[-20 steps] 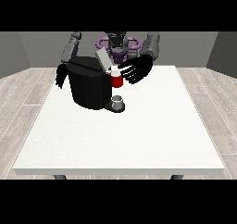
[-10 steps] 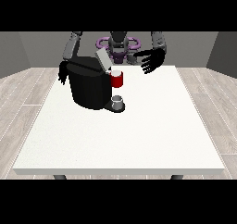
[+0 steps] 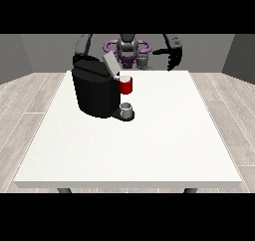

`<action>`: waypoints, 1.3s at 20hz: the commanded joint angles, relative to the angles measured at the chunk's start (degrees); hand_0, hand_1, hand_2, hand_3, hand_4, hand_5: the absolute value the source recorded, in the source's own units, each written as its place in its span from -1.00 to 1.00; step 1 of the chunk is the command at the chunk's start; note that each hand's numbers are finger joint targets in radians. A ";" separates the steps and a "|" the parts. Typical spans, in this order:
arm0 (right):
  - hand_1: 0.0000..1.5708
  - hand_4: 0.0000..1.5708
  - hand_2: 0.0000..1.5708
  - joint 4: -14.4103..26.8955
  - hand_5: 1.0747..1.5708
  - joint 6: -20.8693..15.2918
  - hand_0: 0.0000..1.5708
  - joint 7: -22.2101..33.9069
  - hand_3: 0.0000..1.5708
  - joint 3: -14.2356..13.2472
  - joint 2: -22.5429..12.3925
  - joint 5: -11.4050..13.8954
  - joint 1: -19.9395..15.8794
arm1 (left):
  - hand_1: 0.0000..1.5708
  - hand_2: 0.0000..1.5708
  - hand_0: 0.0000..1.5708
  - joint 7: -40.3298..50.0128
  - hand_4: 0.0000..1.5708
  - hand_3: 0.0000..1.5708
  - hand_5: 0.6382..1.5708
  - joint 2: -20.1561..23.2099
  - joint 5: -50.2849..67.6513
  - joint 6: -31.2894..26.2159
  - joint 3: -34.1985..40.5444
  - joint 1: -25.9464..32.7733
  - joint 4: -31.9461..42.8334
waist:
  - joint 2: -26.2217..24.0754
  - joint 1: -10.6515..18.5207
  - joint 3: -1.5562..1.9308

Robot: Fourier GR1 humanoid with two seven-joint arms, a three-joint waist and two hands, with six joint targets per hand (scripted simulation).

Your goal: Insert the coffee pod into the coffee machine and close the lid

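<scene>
The black coffee machine (image 3: 94,93) stands on the far left part of the white table (image 3: 149,145). Its grey lid (image 3: 110,64) is tilted up. A red thing at the machine (image 3: 126,85) sits at its front, and a grey thing (image 3: 127,109) rests on the machine's base below it. The hand at the view's right (image 3: 172,56) hangs raised over the table's far edge, well to the right of the machine, with fingers relaxed and holding nothing. The arm at the view's left (image 3: 81,45) runs down behind the machine, which hides part of its hand.
The robot's torso (image 3: 127,51) is behind the table's far edge. The wooden floor (image 3: 30,100) surrounds the table.
The hand at the view's right has drawn away from the red thing, going up and to the right. The hand at the view's left has slipped out of sight behind the machine.
</scene>
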 commanded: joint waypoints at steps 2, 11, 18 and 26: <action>-1.00 -1.00 -1.00 -9.27 1.00 -3.72 -1.00 6.31 -1.00 7.15 3.59 4.94 2.32 | -1.00 -1.00 -1.00 -1.58 -0.59 -1.00 1.00 3.38 2.73 -4.62 2.02 9.43 0.39 | -7.11 -1.90 -0.02; -1.00 -0.85 -1.00 -29.93 1.00 -6.43 -1.00 14.09 -1.00 19.73 6.85 7.38 2.24 | -1.00 -1.00 -1.00 -1.94 -0.55 -1.00 1.00 2.33 2.35 0.93 3.29 16.69 0.79 | -11.56 -8.05 0.01; -1.00 -0.44 -1.00 -41.03 1.00 -11.50 -1.00 16.89 -1.00 21.37 6.28 13.37 1.16 | -1.00 -1.00 -1.00 -4.53 -0.78 -1.00 1.00 3.61 5.98 -3.87 1.92 16.55 -5.67 | -0.82 -3.93 0.07; -1.00 -0.66 -1.00 -35.39 1.00 -17.55 -1.00 21.26 -1.00 17.99 6.88 13.82 -9.39 | -1.00 -1.00 -1.00 -1.11 -0.77 -1.00 1.00 1.18 6.88 -3.38 -2.80 13.51 -16.02 | 5.65 2.59 0.09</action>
